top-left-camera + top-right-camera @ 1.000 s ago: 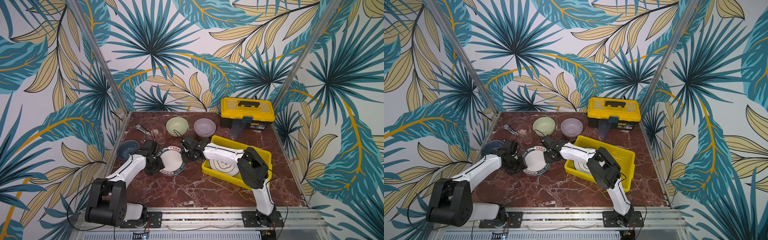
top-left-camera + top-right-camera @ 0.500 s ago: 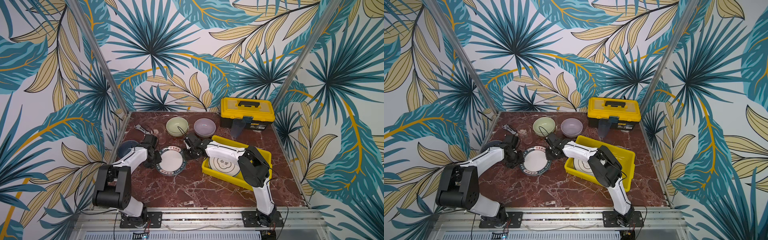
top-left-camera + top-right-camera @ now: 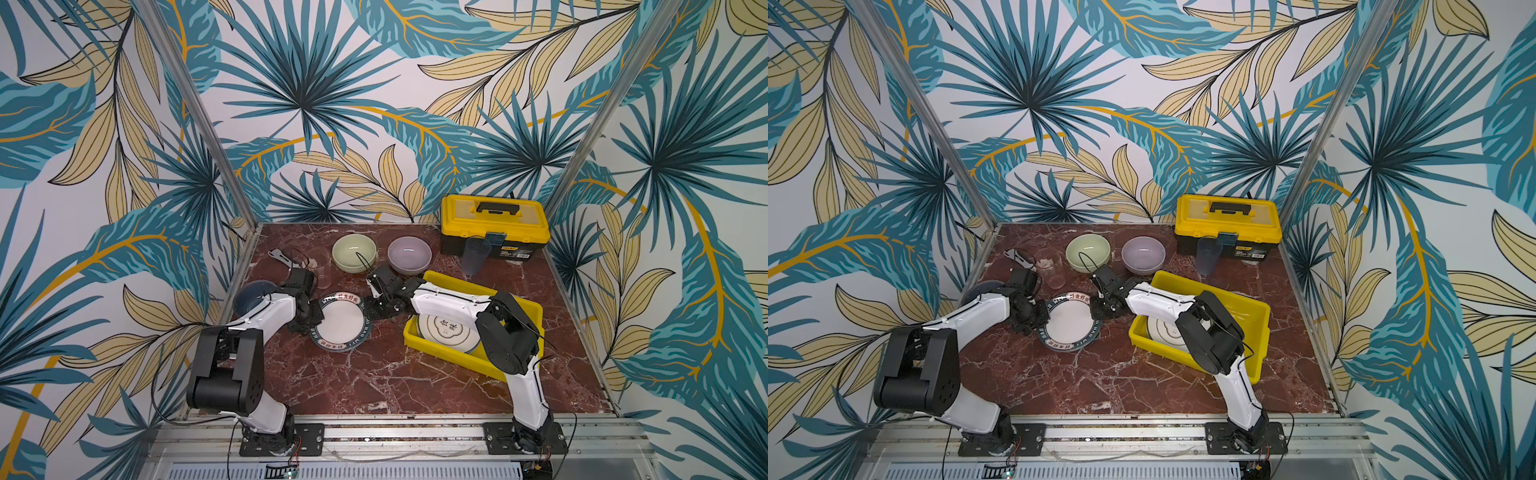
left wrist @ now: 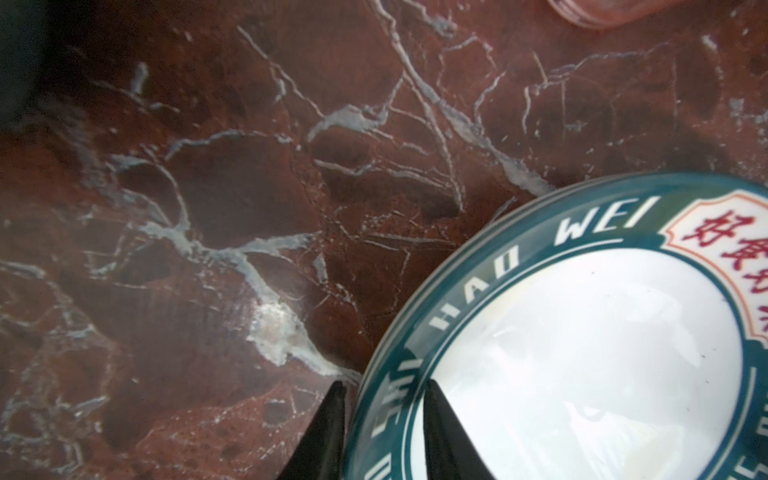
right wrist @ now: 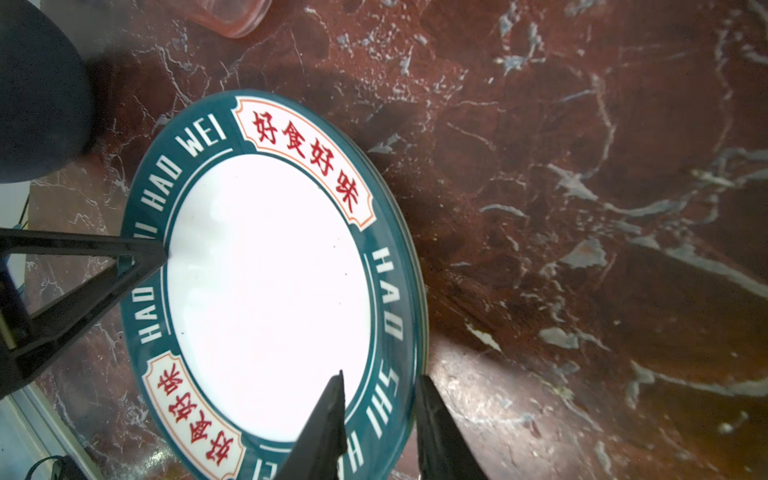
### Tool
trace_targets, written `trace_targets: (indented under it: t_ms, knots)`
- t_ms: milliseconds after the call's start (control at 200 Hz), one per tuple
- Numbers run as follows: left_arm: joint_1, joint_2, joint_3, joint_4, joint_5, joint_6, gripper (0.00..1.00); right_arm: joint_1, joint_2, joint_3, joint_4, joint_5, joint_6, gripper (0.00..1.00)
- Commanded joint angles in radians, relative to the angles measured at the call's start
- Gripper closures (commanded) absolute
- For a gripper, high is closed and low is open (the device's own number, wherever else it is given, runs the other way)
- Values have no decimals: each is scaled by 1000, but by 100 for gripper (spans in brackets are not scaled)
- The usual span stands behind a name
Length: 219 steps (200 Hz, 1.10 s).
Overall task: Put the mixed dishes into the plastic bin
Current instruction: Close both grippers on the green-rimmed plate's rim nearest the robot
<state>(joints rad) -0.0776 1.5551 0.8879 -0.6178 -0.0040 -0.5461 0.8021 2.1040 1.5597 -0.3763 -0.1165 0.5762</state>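
Observation:
A white plate with a dark teal lettered rim (image 3: 340, 320) (image 3: 1069, 322) lies on the marble, left of the yellow plastic bin (image 3: 519, 307) (image 3: 1254, 309). My left gripper (image 3: 313, 318) (image 4: 382, 399) is shut on its left rim, one finger over the face and one outside the edge. On the opposite rim my right gripper (image 3: 374, 305) (image 5: 380, 390) is shut the same way. The right wrist view also shows a left finger (image 5: 104, 266) on the far rim. A white plate with a black ring emblem (image 3: 446, 332) lies in the bin.
Behind the plate stand a pale green bowl (image 3: 354, 252), a lilac bowl (image 3: 409, 254) and a clear tumbler (image 3: 322, 270). A blue-grey bowl (image 3: 253, 291) sits at the left edge. A bluish tumbler (image 3: 475, 255) stands before the yellow-and-black toolbox (image 3: 494, 220). A grey tool (image 3: 280, 257) lies back left.
The left arm's lower links have swung round and its jaws have narrowed onto the plate's left rim. The right gripper has barely moved. The plate lies where it was.

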Motion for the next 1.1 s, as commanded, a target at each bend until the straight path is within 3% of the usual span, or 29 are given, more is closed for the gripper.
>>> trace_targets:
  t_ms: [0, 200, 651, 1092]
  knots:
    - [4, 14, -19, 22, 2, 14, 69, -27, -10, -27, 7, 1, 25, 68]
    - [4, 27, -21, 28, 7, 17, 75, -30, -11, -31, 4, 8, 15, 68]
    - [4, 51, -14, 33, 12, 28, 75, -30, 5, -26, 50, -67, 32, 69]
    - [4, 59, -15, 39, 16, 35, 75, -32, 24, -4, 22, -52, 29, 69]
